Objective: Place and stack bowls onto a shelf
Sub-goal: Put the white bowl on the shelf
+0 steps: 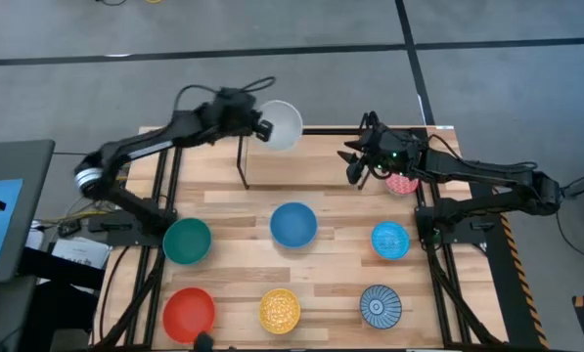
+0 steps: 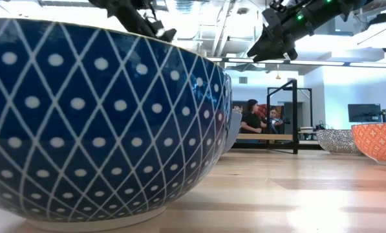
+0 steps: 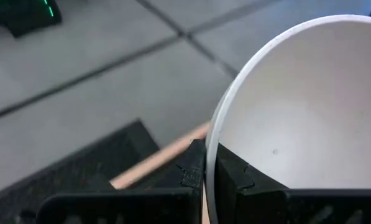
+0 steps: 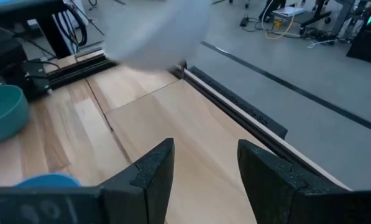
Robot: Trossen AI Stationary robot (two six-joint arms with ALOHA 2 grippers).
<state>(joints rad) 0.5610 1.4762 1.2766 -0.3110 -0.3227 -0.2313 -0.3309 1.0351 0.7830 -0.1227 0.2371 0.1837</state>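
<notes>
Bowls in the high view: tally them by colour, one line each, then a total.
White bowl, held by the left gripper: 1
Green bowl: 1
Plain blue bowl: 1
Speckled light blue bowl: 1
Red bowl: 1
Yellow patterned bowl: 1
Blue-white patterned bowl: 1
Red-pink patterned bowl: 1
Total: 8

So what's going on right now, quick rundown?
Left pincer shut on white bowl, held up over the shelf. Right pincer open, empty, near the red-pink bowl. Nothing in the way.

No readable text, label, brand, number or sign shows anywhere.
</notes>
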